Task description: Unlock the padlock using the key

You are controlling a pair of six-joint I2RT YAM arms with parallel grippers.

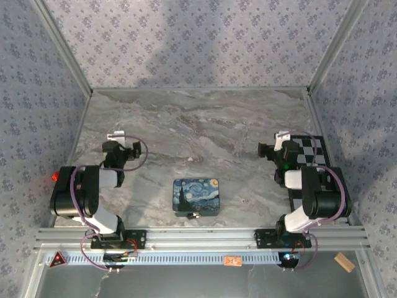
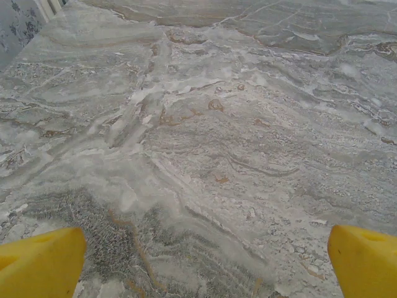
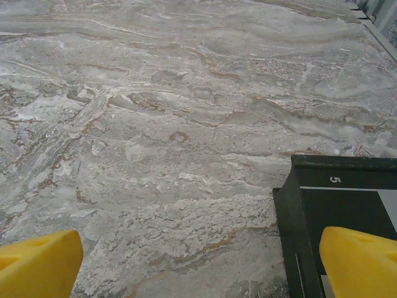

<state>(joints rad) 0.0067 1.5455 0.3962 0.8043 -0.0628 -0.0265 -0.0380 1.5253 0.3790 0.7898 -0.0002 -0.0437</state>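
Progress: nothing started, by the look of it. The padlock sat untouched, both arms well away from it.
Padlock: near edge of the table, mid-way along, right against the starry-night box.
Key: I couldn't pick it out.
Left gripper: jaws wide apart, empty, over bare marble.
Right gripper: wide apart and empty too, one fingertip over the checkerboard corner.

The right gripper stood wide open, its yellow fingertips at the lower corners; the grey marbled table lay beneath. A dark board marked "5" lay at lower right, partly covered by one fingertip.
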